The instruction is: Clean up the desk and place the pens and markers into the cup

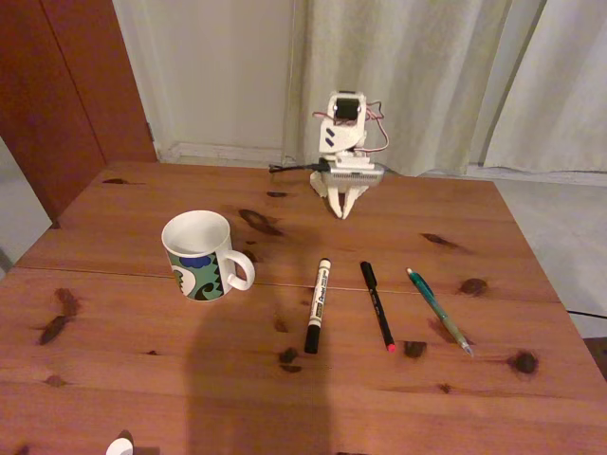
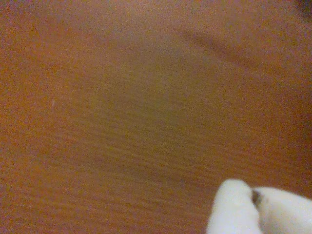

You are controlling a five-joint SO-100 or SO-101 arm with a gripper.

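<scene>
On the reddish-brown wooden desk [image 1: 142, 379], a white cup [image 1: 199, 254] with a green, blue and black pattern stands upright at the left, its handle pointing right. To its right three sticks lie side by side. They are a white marker [image 1: 318, 305] with black ends, a thin black pen [image 1: 377, 305] with a red tip, and a teal-green pen [image 1: 439, 310]. My gripper [image 1: 341, 210] hangs folded at the back of the desk, tips down near the wood, well behind the pens. The wrist view shows blurred wood grain and my gripper [image 2: 254, 202] with its white tips touching, nothing between them.
A small white object [image 1: 120, 445] sits at the desk's front edge on the left. A dark cable [image 1: 289, 169] runs along the back by the arm's base. Curtains hang behind, and a wide shadow covers the front middle.
</scene>
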